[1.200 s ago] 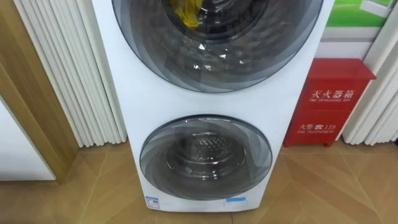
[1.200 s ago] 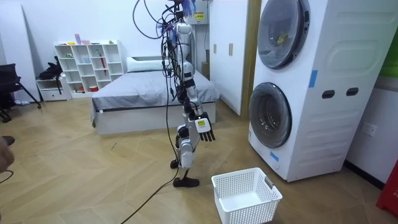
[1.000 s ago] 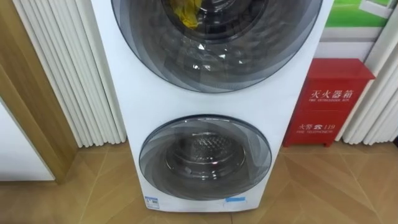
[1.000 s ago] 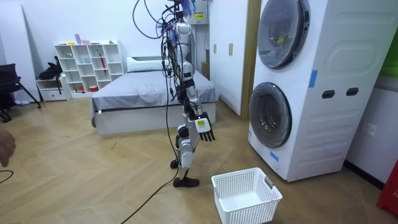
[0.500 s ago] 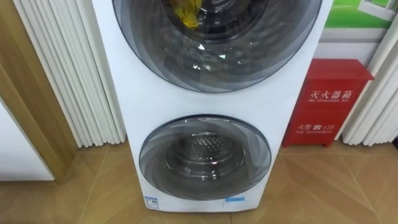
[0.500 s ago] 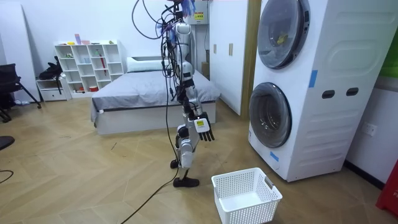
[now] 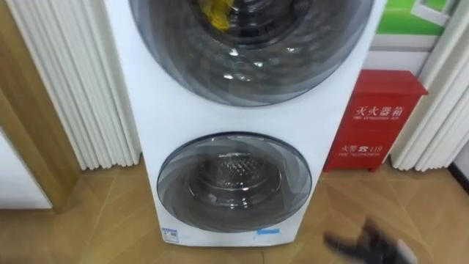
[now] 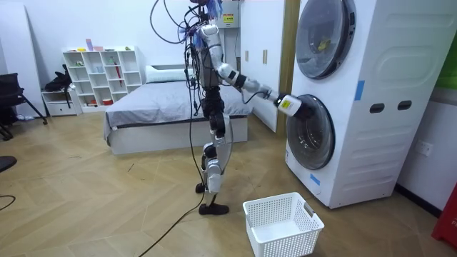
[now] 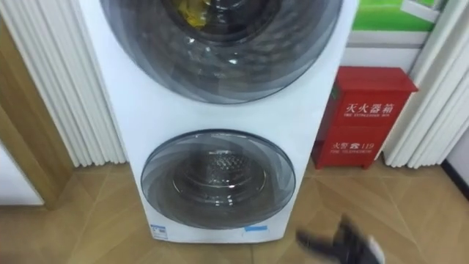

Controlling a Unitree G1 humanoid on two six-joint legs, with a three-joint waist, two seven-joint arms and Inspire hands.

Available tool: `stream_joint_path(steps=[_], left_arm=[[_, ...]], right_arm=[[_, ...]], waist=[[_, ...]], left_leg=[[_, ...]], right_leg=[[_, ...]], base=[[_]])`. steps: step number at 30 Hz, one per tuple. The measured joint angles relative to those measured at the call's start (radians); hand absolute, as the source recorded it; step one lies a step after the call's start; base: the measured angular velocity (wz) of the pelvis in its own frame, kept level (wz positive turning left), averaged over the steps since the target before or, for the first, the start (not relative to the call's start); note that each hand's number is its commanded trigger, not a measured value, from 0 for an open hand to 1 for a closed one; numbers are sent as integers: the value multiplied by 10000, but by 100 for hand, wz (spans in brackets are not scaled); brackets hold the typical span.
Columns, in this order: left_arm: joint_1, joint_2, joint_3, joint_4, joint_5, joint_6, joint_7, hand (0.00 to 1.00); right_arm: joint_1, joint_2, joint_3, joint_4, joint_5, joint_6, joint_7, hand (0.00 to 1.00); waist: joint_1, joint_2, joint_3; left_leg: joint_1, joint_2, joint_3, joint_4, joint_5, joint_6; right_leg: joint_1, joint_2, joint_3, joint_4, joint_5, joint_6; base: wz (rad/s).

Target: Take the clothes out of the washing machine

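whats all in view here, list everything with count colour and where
washing machine: one, white, two stacked round doors, straight ahead of the robot
yellow cloth: one, yellow, behind the upper door's glass
red box: one, red, on the floor right of the machine
ribbed panels: white, left of the machine
basket: one, white, on the floor between the robot and the machine
bed: one, grey cover, behind the robot
shelf: one, white, by the far wall
floor: wooden
right hand: dark, blurred, lower right in the eye views, held out near the lower door
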Motion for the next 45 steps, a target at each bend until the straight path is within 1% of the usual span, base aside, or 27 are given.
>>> stream_joint_path(steps=[2, 3, 4, 6, 8, 9, 11, 13, 15, 17, 19, 23, 27, 28, 29, 30, 31, 32, 33, 34, 35, 37, 38, 39, 40, 41, 45], left_arm=[[-53, 77, 23, -3, 165, 250, -24, 0], [-70, 93, 32, -6, 292, 269, -34, 0], [-70, 105, 49, -62, 531, 303, -48, 0], [55, 104, 93, -420, 714, 475, -156, 0], [119, 113, 147, -422, 717, 520, -155, 0], [132, 118, 170, -421, 717, 554, -156, 0], [272, 142, 313, -418, 719, 675, -155, 0], [293, 140, 403, -528, 715, 707, -156, 0], [489, 160, 449, -583, 715, 780, -157, 0], [632, 261, 476, -689, 805, 865, -158, 0], [678, 282, 564, -794, 1237, 939, -172, 0], [754, 329, 613, -915, 1985, 1126, -227, 0], [902, 369, 622, -1043, 2027, 1268, -252, 0], [909, 380, 622, -1040, 2206, 1291, -292, 0], [900, 396, 616, -1043, 2338, 1308, -353, 0], [838, 404, 614, -1046, 2368, 1306, -358, 0], [841, 541, 722, -988, 2517, 1259, -366, 0], [918, 571, 1260, -907, 2985, 1243, -376, 0], [898, 467, 1470, -759, 3240, 1266, -339, 0], [866, 401, 1468, -680, 3435, 1314, -345, 0], [868, 369, 1357, -706, 3440, 1331, -389, 0], [835, 351, 1256, -815, 3439, 1414, -384, 0], [750, 357, 1212, -815, 3437, 1493, -364, 0], [703, 352, 1205, -809, 3436, 1526, -366, 0], [684, 362, 1200, -809, 3441, 1546, -376, 0], [688, 365, 1200, -809, 3442, 1557, -407, 0], [664, 462, 1156, -813, 3432, 1584, -616, 0]], right_arm=[[-663, -190, 9, -51, 22, -3, -381, 0], [-822, -224, 8, -51, -11, 0, -440, 0], [-1116, -319, 2, -49, 0, 14, -522, 0], [-1720, -533, -8, -52, 61, 133, -777, 0], [-2030, -773, -7, -76, 101, 225, -884, 0], [-2140, -850, -7, -75, 102, 226, -926, 0], [-2528, -1184, -12, -62, 416, 214, -1097, 0], [-2678, -1462, -24, -46, 900, 218, -1132, 0], [-2910, -1597, 0, 52, 1078, 224, -1135, 0], [-3311, -1717, 0, 513, 1276, 249, -1152, 0], [-3560, -1895, 3, 739, 1271, 387, -1156, 0], [-3892, -2355, 5, 835, 1632, 439, -1181, 0], [-4448, -2422, 5, 834, 1599, 439, -1213, 0], [-4616, -2480, 9, 834, 1509, 439, -1208, 0], [-4719, -2564, 35, 836, 1382, 438, -1206, 0], [-4780, -2578, 73, 836, 1301, 438, -1205, 0], [-4890, -2574, 253, 768, 1119, 431, -1153, 0], [-5255, -2579, 479, 605, 687, 476, -1075, 0], [-5290, -2621, 492, 549, 495, 464, -1066, 0], [-5315, -2869, 590, 542, 264, 466, -1124, 0], [-5323, -3078, 862, 502, 6, 467, -1118, 0], [-5608, -3122, 1064, 462, -114, 466, -1151, 0], [-5825, -3100, 1143, 491, -1, 718, -1428, 0], [-5841, -3117, 1115, 490, -20, 747, -1494, 0], [-5843, -3114, 1112, 449, -39, 748, -1478, 0], [-5903, -3114, 1170, 283, -33, 749, -1411, 0], [-6136, -3086, 1200, -473, -4, 763, -1240, 0]], waist=[[46, 21, -10], [68, -32, -46], [117, -24, -53], [168, 56, -81], [260, 107, -126], [265, 112, -129], [257, 104, -130], [283, 66, -127], [344, 24, -111], [372, -116, -42], [417, -224, -14], [580, -321, -27], [563, -320, -32], [536, -303, -37], [551, -227, -21], [570, -136, 1], [722, -116, -14], [811, -340, -75], [745, -218, -129], [661, -189, -137], [666, -190, -123], [692, -208, -112], [766, -238, -116], [766, -254, -111], [809, -336, -125], [831, -402, -130], [834, -416, -134]], left_leg=[[-84, 4, -43, 9, 0, 0], [-116, 9, -56, 7, 0, 0], [-172, 15, -56, 6, 0, 0], [-284, 16, -65, 4, 2, 1], [-273, 16, -76, 2, 3, 3], [-268, 16, -82, 2, 4, 3], [-267, 21, -195, -13, 4, 3], [-263, 25, -183, -13, 4, 3], [-247, 29, -277, -17, 4, 3], [-223, 38, -523, -22, 4, 3], [-298, 43, -588, -23, 4, 3], [-340, 42, -641, -22, 4, 3], [-315, 67, -769, -19, 4, 4], [-277, 102, -1027, -20, 9, 6], [-154, 216, -1480, -44, 24, 17], [-43, 411, -1873, -75, 44, 31], [-10, 612, -2568, -84, 36, 18], [-106, 704, -2559, -9, -149, -284], [-114, 893, -2487, 22, -299, -576], [-43, 977, -2081, -1, -338, -683], [13, 1002, -1682, -39, -322, -675], [-221, 1031, -1354, -220, -157, -614], [-235, 966, -1183, -130, -160, -585], [-250, 870, -1157, -137, -179, -543], [-258, 770, -1129, -137, -153, -471], [-263, 662, -1091, -134, -132, -436], [-284, 559, -1097, -6, -124, -369]], right_leg=[[-64, -2, -50, 19, 5, -1], [-100, -2, -69, 34, 6, -1], [-165, -4, -96, 38, 8, -3], [-279, -5, -101, 39, 15, -10], [-267, -5, -128, 47, 15, -10], [-246, -5, -142, 45, 15, -10], [-153, -5, -311, 32, 15, -10], [-156, -6, -333, 27, 15, -10], [-126, -1, -359, 32, 15, -10], [-88, 21, -374, 31, 15, -10], [-160, 36, -401, 29, 15, -10], [-152, 32, -632, 21, 15, -11], [-132, 32, -934, 110, 15, -11], [-175, 44, -1032, 315, 14, -11], [-409, 64, -1270, 955, -9, -34], [-738, 124, -1359, 1477, -194, -79], [-1381, 525, -990, 1092, -300, -542], [-1982, 756, -943, 2, 1225, -1053], [-1911, 800, -1298, 205, 1257, -942], [-1724, 810, -1506, 224, 1232, -986], [-1539, 790, -1424, 210, 1232, -986], [-1475, 765, -1355, 213, 1215, -961], [-1502, 730, -1370, 207, 1204, -941], [-1514, 713, -1358, 201, 1200, -927], [-1536, 640, -1352, 206, 1179, -877], [-1542, 566, -1353, 206, 1124, -786], [-1500, 487, -1368, 241, 1103, -730]], base=[[2], [4], [0], [0], [-2], [0], [14], [6], [-3], [0], [4], [8], [6], [6], [0], [-26], [-66], [-54], [-14], [31], [25], [6], [0], [-5], [-4], [-7], [2]])
